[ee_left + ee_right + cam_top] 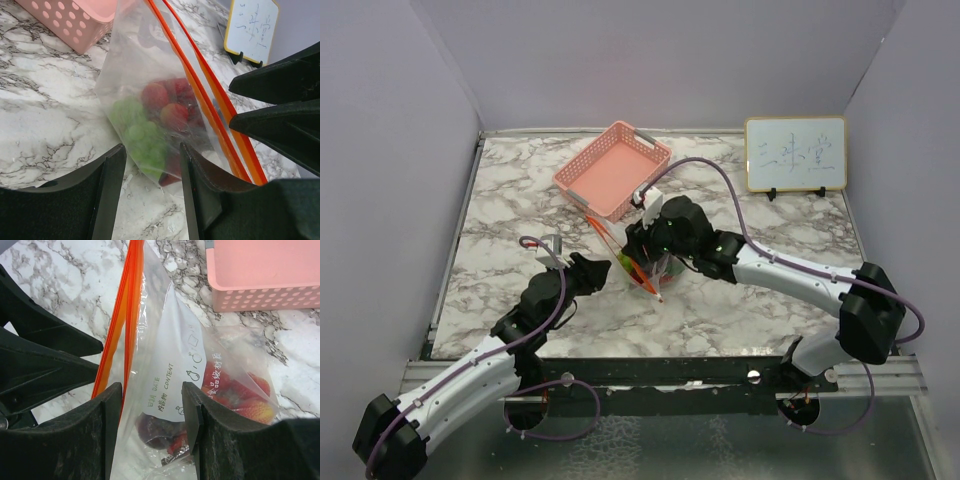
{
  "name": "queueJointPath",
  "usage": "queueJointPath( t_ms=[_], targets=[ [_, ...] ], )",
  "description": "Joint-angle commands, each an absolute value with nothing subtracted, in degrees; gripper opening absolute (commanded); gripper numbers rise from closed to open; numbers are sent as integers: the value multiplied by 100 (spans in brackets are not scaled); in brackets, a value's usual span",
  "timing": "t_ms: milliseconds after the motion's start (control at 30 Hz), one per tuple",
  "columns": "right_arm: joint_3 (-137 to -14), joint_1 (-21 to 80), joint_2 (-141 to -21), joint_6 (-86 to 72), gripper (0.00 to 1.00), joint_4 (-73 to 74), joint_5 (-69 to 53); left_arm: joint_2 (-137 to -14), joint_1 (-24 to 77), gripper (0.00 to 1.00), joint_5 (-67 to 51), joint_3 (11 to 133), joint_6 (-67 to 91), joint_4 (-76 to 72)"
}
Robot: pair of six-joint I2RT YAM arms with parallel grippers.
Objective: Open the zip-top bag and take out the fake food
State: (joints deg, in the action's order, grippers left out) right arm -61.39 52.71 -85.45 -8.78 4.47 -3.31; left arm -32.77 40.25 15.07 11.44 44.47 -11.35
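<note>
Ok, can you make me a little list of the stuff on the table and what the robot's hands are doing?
bag: zip-top bag, between both grippers; zip strip looks open
food: fake food, green and red pieces, inside the bag
left gripper: fingers just short of the bag, not gripping it
right gripper: fingers either side of the bag, grip unclear
behind: pink basket; whiteboard with writing

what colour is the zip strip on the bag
Red-orange; the zip strip shows best in the left wrist view.
</note>
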Motion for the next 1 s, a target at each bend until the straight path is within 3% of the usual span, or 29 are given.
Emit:
queueJointPath(
  t_ms=[0, 333, 533, 767, 967],
  targets=[
    [-6358, 5472, -8635, -734, 52, 613, 35, -3219, 4037, 50, 1626, 1151, 4439, -1140],
    [-6500, 5850, -8758, -703, 45, 935, 1118, -3142, 4038, 50, 1582, 1202, 4447, -1092],
    [-6574, 5869, -8642, -827, 27, 1099, 1930, -2928, 4043, 52, 1548, 1200, 4568, -1049],
    [-6562, 5902, -8487, -875, 2, 1011, 2082, -3393, 4045, 71, 1364, 1492, 4924, -1338],
    [-6564, 6083, -8591, -933, 1, 982, 2162, -3472, 4062, 77, 1574, 1685, 5031, -1433]
  ],
)
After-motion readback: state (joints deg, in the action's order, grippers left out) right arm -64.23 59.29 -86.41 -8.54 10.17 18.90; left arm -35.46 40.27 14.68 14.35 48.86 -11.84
